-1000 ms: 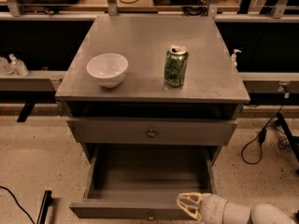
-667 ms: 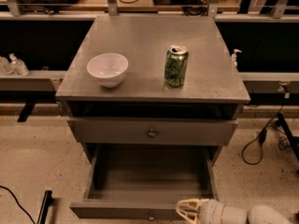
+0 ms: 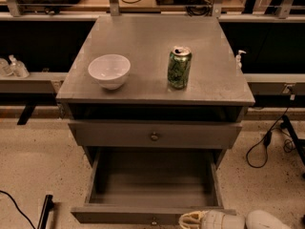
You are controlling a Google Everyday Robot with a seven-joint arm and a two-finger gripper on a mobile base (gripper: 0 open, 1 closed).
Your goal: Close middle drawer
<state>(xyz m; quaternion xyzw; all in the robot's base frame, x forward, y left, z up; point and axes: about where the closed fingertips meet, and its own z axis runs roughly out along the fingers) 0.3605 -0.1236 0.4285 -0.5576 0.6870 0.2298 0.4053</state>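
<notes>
Middle drawer (image 3: 119, 214): pulled well out of the grey cabinet (image 3: 143, 37), toward the camera. Deep plain box; only its grey floor and side walls show inside. Its small round knob (image 3: 153, 220) sits at the centre of the front panel, at the bottom edge of the view.

Gripper (image 3: 189, 219): cream-coloured, low in front of the cabinet, at the drawer's front panel just right of that knob. Contact with the panel not resolvable. Jaw state: shut. White arm (image 3: 224, 220) runs off to the right along the bottom edge.

Upper drawer front (image 3: 105, 135), below a dark gap under the cabinet top: in place, with a centre knob (image 3: 154, 136).

Cabinet top: white bowl (image 3: 109, 69) on the left half, upright, its pale inside and outer side visible. Green can (image 3: 179, 67) on the right half, upright, well apart from the bowl.

Room: speckled pale floor (image 3: 38, 166) around the cabinet. Black cables (image 3: 267, 147) lie to its right. Clear bottles (image 3: 13, 67) stand on a ledge to its left.
</notes>
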